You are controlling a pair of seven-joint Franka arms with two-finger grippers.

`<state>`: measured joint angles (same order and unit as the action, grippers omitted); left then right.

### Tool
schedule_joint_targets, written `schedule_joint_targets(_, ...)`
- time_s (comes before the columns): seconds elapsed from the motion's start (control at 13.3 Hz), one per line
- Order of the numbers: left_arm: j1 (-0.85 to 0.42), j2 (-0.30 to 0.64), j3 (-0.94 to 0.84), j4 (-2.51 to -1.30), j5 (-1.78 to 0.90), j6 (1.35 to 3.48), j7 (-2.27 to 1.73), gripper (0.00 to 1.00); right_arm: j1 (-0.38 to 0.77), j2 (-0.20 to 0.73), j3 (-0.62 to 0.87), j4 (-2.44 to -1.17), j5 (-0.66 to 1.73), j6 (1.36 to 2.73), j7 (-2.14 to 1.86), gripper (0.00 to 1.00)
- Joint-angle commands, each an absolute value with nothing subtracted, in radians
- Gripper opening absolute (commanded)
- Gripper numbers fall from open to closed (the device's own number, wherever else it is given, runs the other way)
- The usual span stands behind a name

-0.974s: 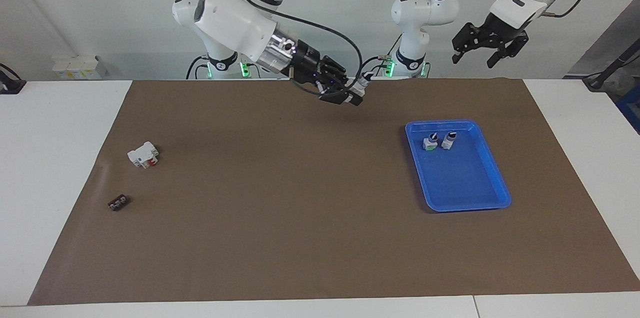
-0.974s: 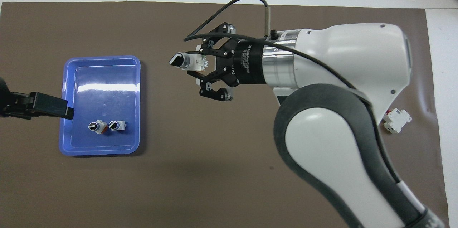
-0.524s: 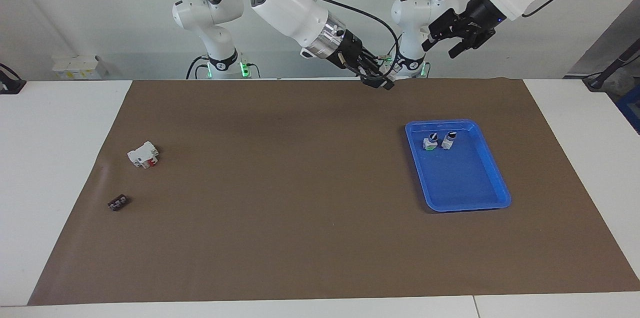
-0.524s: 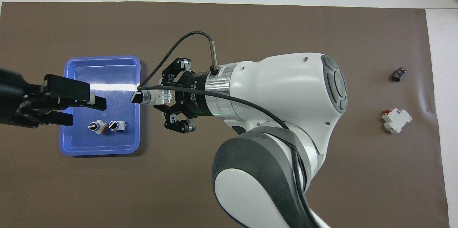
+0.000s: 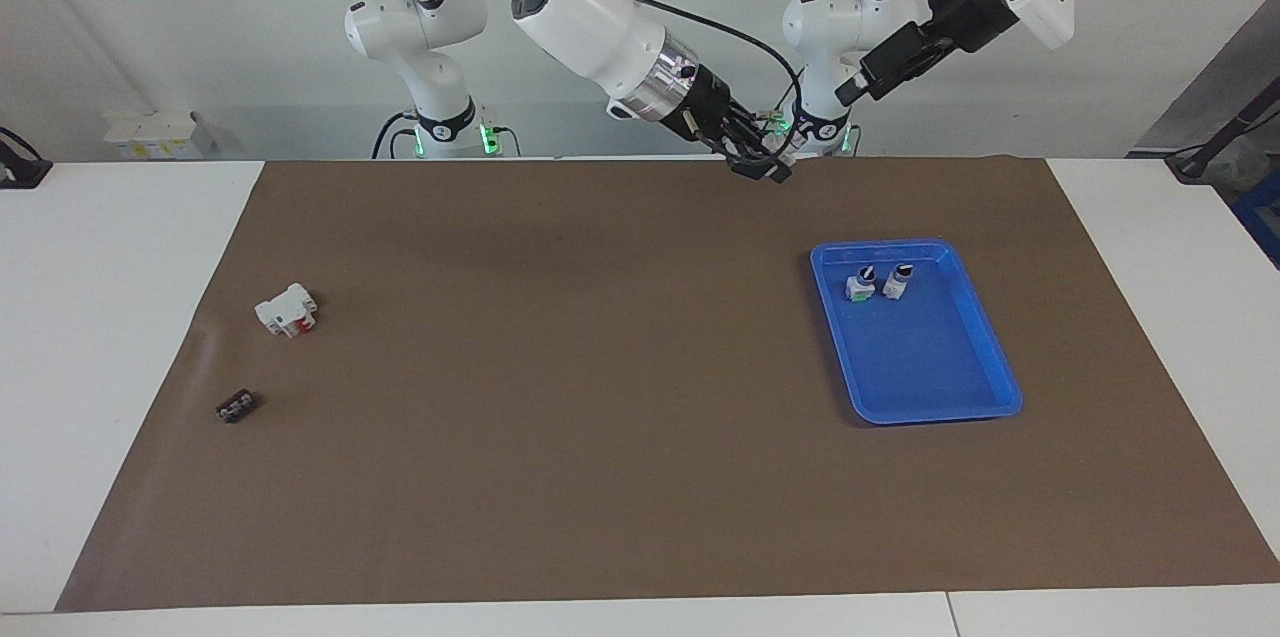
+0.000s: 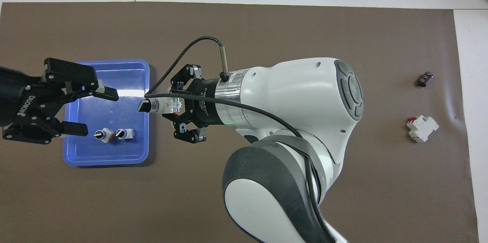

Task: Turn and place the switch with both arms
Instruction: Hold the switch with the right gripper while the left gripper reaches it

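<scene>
A brown mat covered most of the white table. Toward the left arm's end lay a blue tray with two small switch blocks standing side by side in it, near its edge closest to the robots. Toward the right arm's end lay a larger white block with a red part and, farther from the robots, a tiny black piece. These things were well apart from the grippers, and nothing stood between the two grippers.

The right gripper was up in the air, over the mat just beside the tray, and it was clenched on the switch, whose black knob pointed toward the left gripper. The left gripper was also raised, over the tray, with its fingers spread wide and holding nothing.

The overhead view showed the switch clearly and the spread fingers. In the facing view the left gripper was seen almost edge-on, so its spread was not visible there, and the switch was only a small pale spot at the right gripper's tip. The facing view showed that both grippers were high above the table. In the overhead view the big right arm hid a large part of the mat, and the left arm was cut off at the picture's edge.
</scene>
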<state>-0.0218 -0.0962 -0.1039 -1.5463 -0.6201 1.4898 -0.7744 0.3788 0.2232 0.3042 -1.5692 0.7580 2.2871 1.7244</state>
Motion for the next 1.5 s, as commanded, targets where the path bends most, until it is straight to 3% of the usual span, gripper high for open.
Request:
schedule_joint_targets(0.0,-0.031,-0.115,-0.133,-1.589,-0.621,1.569,-0.752,1.00,0.376,0.238,0.305,-1.543,0.735,2.284,1.743,0.00)
schedule_joint_targets(0.37,-0.040,-0.120,-0.175,-1.601,-0.428,1.578,-0.747,1.00,0.376,0.238,0.305,-1.545,0.733,2.281,1.743,0.00)
schedule_joint_targets(0.67,-0.044,-0.120,-0.183,-1.601,-0.433,1.577,-0.409,0.99,0.377,0.238,0.305,-1.545,0.733,2.281,1.740,0.00)
schedule_joint_targets(1.12,-0.035,-0.143,-0.176,-1.646,-0.570,1.568,0.185,0.53,0.376,0.238,0.305,-1.545,0.733,2.283,1.740,0.00)
schedule_joint_targets(1.42,-0.029,-0.172,-0.166,-1.703,-0.629,1.586,0.389,0.36,0.376,0.238,0.305,-1.545,0.733,2.286,1.740,0.00)
